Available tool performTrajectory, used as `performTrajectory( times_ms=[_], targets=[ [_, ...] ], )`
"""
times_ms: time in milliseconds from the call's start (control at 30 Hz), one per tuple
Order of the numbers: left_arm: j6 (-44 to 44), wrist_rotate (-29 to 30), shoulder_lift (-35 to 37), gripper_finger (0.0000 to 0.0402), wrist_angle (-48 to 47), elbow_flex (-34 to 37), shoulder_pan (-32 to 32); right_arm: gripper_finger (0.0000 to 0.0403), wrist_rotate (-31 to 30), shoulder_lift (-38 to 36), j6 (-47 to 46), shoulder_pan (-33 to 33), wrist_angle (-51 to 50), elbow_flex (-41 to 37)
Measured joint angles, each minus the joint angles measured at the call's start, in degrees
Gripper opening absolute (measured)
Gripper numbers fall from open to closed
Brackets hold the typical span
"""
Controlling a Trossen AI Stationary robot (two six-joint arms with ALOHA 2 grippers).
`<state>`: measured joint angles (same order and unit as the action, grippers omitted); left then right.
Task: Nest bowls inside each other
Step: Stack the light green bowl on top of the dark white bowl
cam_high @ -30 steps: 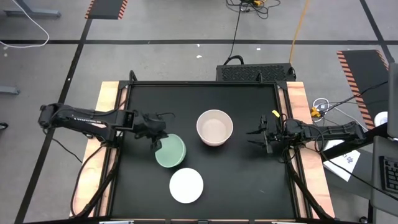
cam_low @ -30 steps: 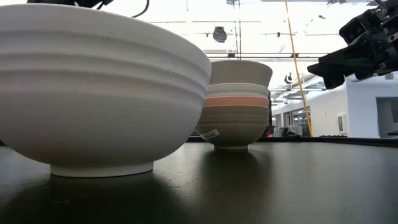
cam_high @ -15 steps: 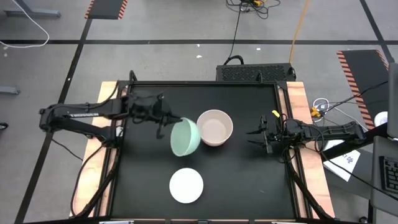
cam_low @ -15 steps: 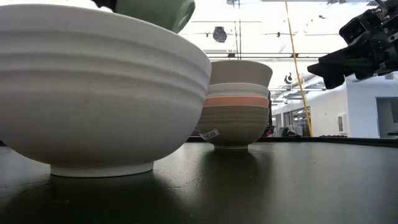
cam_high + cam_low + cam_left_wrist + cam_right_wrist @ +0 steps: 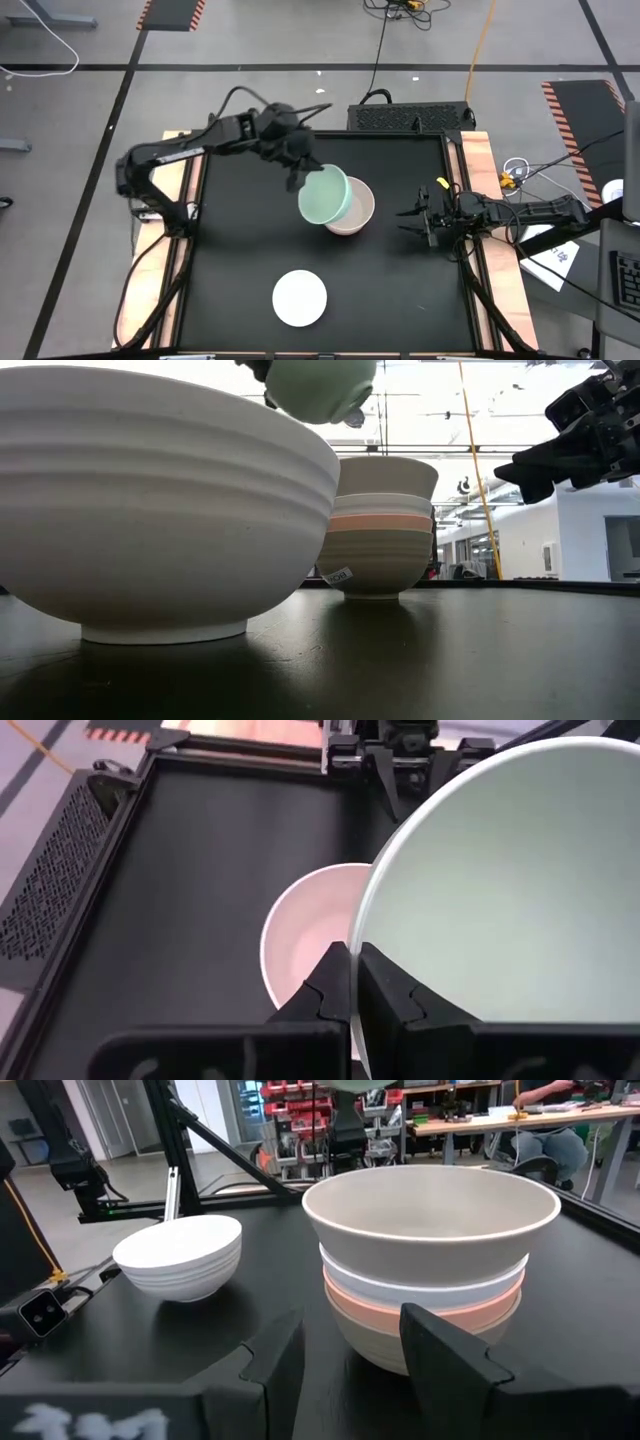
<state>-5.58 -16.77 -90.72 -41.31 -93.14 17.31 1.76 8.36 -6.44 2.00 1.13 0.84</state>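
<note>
Mint green bowl (image 5: pixel 325 195): carried tilted in the air just over the stack of bowls (image 5: pixel 352 210), rim pinched between the fingers of the left tool (image 5: pixel 355 990), one finger inside the wall, one outside. Stack: beige bowl (image 5: pixel 430 1215) on top, white and orange-coral bands below, olive-grey at the base, near the middle of the black table (image 5: pixel 240 300). Lone white bowl (image 5: pixel 300 298): upright nearer the table's front edge, well apart from the stack. Right tool (image 5: pixel 415 223): idle at the table's right side, fingers apart, empty. Handling, judged: rigid, probably ceramic, likely chippable if dropped rim to rim; glazed-looking wall probably slick, so a thin rim pinch may pivot under the bowl's own weight. Best hold: rim, square across the wall. Level before lowering into the beige bowl.
</note>
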Motion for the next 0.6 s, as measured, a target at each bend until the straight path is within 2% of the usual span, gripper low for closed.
performTrajectory(
  times_ms=[300,600],
  targets=[
    [-3.4,-0.4,-12.6,0.0004,-12.9,-19.3,0.3,0.0157,0.0,0.0,0.0,0.0,0.1,0.0],
    [-4.0,-1.0,-21.9,0.0004,-18.9,-27.3,2.8,0.0157,0.0,0.0,-0.1,0.0,0.2,0.0]
  ],
)
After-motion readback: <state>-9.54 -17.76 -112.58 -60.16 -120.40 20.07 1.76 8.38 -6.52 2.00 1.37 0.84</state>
